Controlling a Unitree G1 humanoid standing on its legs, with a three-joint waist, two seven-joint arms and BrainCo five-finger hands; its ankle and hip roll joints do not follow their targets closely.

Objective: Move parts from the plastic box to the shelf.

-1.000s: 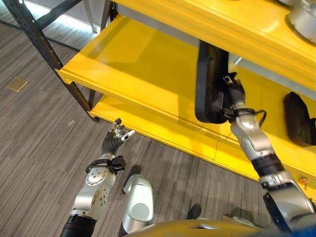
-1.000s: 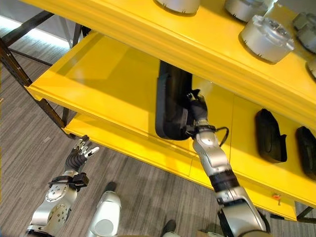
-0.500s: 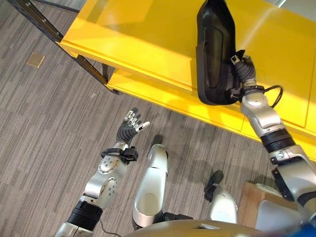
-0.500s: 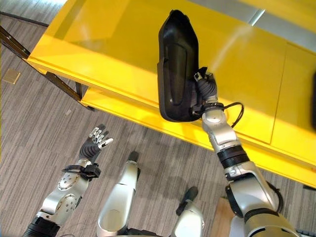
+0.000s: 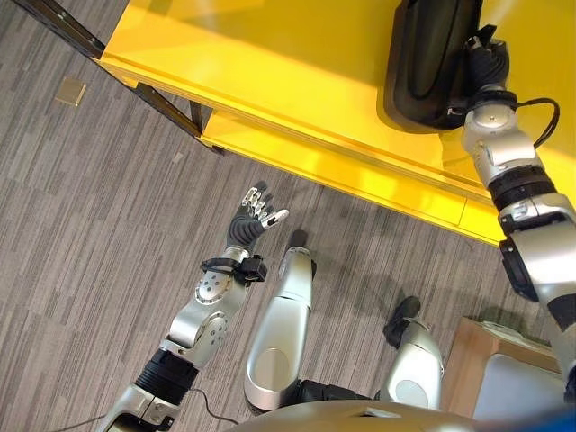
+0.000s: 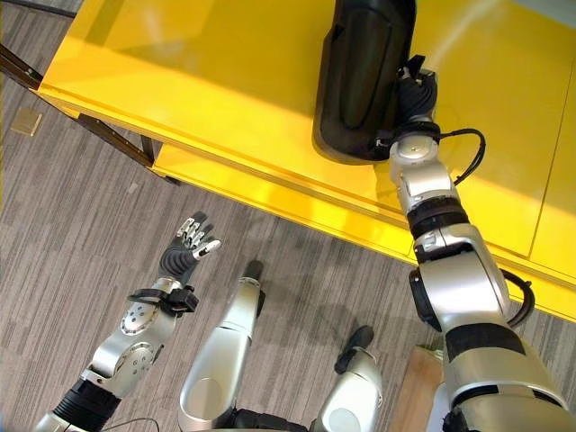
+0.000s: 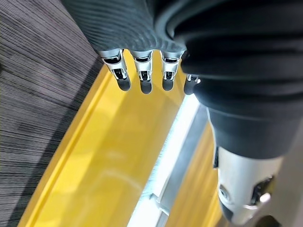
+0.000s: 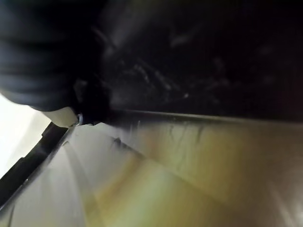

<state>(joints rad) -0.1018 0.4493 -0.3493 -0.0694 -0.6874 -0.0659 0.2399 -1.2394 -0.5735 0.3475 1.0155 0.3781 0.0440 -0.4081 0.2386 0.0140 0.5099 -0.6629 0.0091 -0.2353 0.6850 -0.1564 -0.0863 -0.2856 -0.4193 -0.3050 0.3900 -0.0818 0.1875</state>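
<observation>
**A:** Where is the part?

**B:** The black part (image 6: 364, 76) lies on the yellow shelf (image 6: 207, 99), up at about one o'clock in the head views. It is a long, dark moulded shell, lying lengthwise away from the robot, its near rounded end close to the shelf's front edge.

**A:** And the right hand?

**B:** The right hand (image 6: 416, 94) is against the part's right flank, at roughly three o'clock from its near end. The dark ribbed cover is pressed up to the black plastic. In the right wrist view, the part (image 8: 203, 56) is a dark mass just beyond the cover, with the shelf surface (image 8: 189, 179) below it.

**A:** Are the fingers clamped round it?

**B:** Yes. They are curled round it, though their tips are mostly hidden by the part and the cover.

**A:** The left hand?

**B:** The left hand (image 5: 254, 214) hangs over the grey carpeted floor (image 5: 90, 225), at about seven o'clock from the part and well apart from it. Its fingers (image 7: 143, 71) are straight and slightly spread, holding nothing, pointing toward the shelf's lower front edge.
</observation>
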